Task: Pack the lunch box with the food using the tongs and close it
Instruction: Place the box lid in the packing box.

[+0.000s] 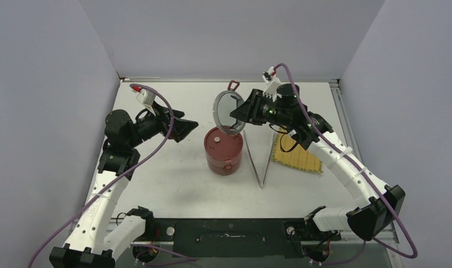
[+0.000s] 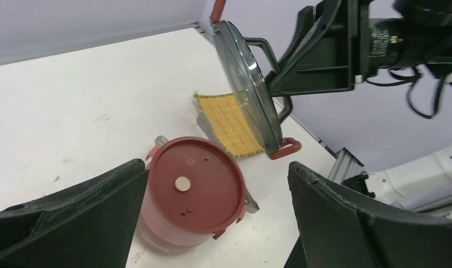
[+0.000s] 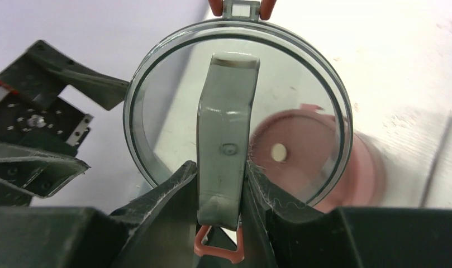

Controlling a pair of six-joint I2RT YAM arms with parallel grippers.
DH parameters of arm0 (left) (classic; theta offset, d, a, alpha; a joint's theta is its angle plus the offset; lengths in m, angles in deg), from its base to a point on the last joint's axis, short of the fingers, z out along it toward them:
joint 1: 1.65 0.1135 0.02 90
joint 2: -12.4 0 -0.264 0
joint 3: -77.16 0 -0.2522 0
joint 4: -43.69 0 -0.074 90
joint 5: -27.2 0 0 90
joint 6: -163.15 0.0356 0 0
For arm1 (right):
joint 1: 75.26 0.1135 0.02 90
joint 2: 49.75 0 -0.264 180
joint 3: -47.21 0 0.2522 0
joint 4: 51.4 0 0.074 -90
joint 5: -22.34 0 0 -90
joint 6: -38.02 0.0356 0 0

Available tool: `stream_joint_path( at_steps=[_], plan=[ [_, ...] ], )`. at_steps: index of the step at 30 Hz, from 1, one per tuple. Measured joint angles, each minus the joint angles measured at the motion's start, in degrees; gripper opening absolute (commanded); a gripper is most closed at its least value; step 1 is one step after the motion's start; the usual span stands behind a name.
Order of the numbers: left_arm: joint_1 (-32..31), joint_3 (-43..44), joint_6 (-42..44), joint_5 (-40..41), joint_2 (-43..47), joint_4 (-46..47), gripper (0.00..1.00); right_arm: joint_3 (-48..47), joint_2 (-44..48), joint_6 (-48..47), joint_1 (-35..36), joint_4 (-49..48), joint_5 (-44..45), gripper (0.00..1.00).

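Step in hand: closing stage, as I judged it; the lunch box (image 1: 224, 151) stood stacked on the table (image 1: 156, 173) with a flat dark-red lid already on it, and a clear outer lid (image 1: 228, 111) was held in the air at its twelve o'clock.
Left tool (image 1: 185, 129): jaws spread wide and empty, at the box's nine to ten o'clock, just beside it.
Lunch box: near the table's middle, upright, nothing gripping it.
Right tool (image 3: 222, 192): clamped narrowly on the clear lid's grey handle bar (image 3: 226, 134), the lid tilted nearly on edge.
Tongs (image 1: 260, 159): flat on the table at the box's three o'clock, untouched.
Yellow mat (image 1: 296, 156): further toward three o'clock, beyond the tongs.
Next move: by my reading, level the clear lid, centre it over the box, lower it squarely so the red clips (image 2: 284, 148) can catch.
Count: one lunch box, one clear lid, one tongs, one mat, two tools; no food visible outside the box.
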Motion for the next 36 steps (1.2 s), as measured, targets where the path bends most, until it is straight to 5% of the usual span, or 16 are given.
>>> stream_joint_path(
  at_steps=[7, 15, 24, 36],
  plan=[
    [-1.64, -4.68, 3.65, 10.73, -0.81, -6.99, 0.96, -13.11, -11.04, -5.57, 2.64, 22.99, 5.70, 0.05],
    [-4.74, -4.68, 7.15, 17.49, -0.85, -12.33, 0.96, -24.28, -19.67, -8.57, 8.17, 37.38, 11.54, 0.05],
    [-4.74, -4.59, 6.75, 19.17, -4.63, -15.39, 0.96, -32.94, -27.32, -10.91, 14.49, 46.12, 18.60, 0.05],
    [-4.74, -4.59, 4.92, 11.96, -8.02, -15.08, 0.88, -38.12, -32.61, -13.00, 16.22, 50.05, 23.69, 0.05]
  ],
)
